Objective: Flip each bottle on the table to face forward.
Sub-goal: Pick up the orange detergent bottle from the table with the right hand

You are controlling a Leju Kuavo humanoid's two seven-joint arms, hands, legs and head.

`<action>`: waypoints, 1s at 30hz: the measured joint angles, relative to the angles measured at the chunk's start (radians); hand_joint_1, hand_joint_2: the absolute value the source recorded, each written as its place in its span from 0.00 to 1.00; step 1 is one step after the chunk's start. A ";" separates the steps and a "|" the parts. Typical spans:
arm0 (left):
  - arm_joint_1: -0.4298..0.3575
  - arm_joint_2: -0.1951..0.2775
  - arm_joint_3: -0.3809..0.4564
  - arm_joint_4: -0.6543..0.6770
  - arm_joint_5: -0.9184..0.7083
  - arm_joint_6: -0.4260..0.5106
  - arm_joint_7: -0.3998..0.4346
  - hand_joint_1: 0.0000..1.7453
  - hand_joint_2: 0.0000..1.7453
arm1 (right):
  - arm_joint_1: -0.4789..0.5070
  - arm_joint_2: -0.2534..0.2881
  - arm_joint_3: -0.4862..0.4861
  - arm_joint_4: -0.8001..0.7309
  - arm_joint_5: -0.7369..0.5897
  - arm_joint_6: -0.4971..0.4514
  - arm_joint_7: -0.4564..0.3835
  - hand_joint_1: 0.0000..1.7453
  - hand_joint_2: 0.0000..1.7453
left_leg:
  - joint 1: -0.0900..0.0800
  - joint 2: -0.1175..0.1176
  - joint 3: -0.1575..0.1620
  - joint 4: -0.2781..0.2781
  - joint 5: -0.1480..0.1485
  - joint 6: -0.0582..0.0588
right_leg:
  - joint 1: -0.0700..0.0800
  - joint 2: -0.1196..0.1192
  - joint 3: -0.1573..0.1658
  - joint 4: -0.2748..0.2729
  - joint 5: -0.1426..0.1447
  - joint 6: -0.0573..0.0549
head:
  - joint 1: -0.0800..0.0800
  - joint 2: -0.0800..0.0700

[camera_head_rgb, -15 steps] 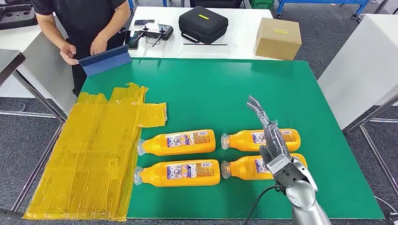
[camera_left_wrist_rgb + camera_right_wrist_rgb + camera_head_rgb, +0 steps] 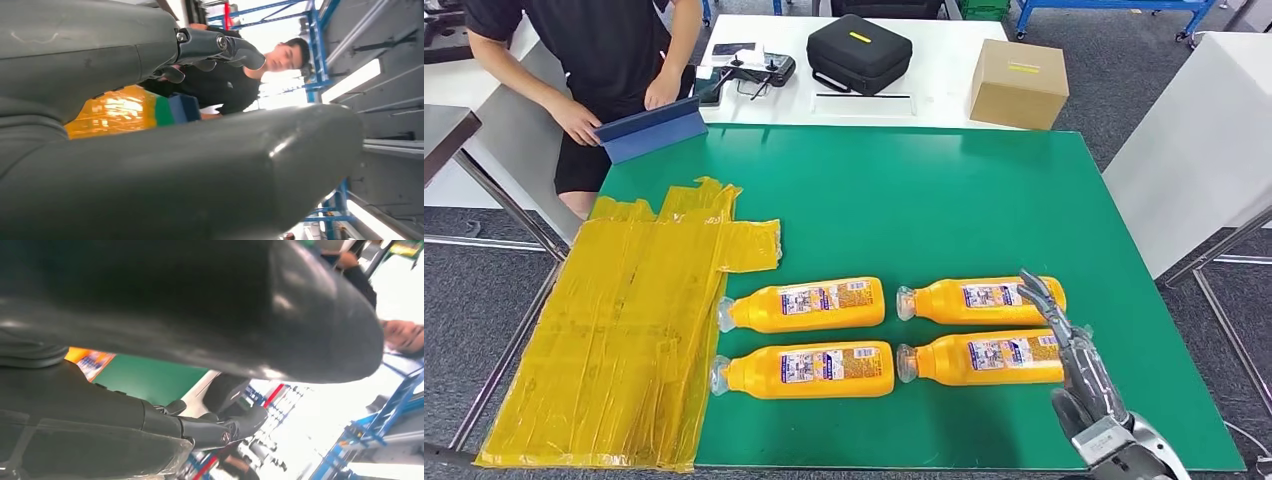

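Several orange bottles lie on their sides on the green table, caps to the left and printed labels up: far-left, near-left, far-right, near-right. My right hand hovers at the near right corner, fingers stretched out over the base ends of the two right bottles, holding nothing. In the right wrist view its dark fingers are spread in the air beside a slice of orange bottle. In the left wrist view my left hand's fingers are extended and hold nothing.
A yellow taped sheet covers the table's left side and hangs over its edge. A person stands at the far left corner with a blue folder. Behind, a white table carries a black case and a cardboard box.
My right hand has drawn back toward the near right corner, off the two right bottles. The bottles have not moved. The person has shifted slightly.
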 joint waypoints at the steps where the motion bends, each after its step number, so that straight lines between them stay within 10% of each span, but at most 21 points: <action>1: -0.015 0.000 -0.002 0.003 -0.004 0.009 0.004 0.00 0.00 | 0.006 0.008 -0.016 -0.010 0.008 0.005 -0.001 0.00 0.75 | 0.000 0.003 0.001 0.000 0.000 0.000 | 0.000 0.003 0.000 0.000 0.000 0.000 | 0.000 0.000; 2: -0.027 0.000 -0.003 0.005 -0.005 0.018 0.007 0.00 0.00 | 0.009 0.015 -0.028 -0.017 0.014 0.006 -0.001 0.00 1.00 | 0.000 0.005 0.002 0.000 0.000 0.000 | 0.000 0.004 0.000 0.000 0.000 0.000 | 0.000 0.000; 30: -0.206 0.005 -0.076 0.115 0.007 0.072 0.041 0.00 0.00 | -0.098 0.094 -0.036 -0.008 0.368 -0.050 0.169 0.00 1.00 | -0.001 0.006 0.003 0.000 0.001 0.001 | 0.000 0.006 0.002 0.000 0.001 0.000 | 0.000 0.000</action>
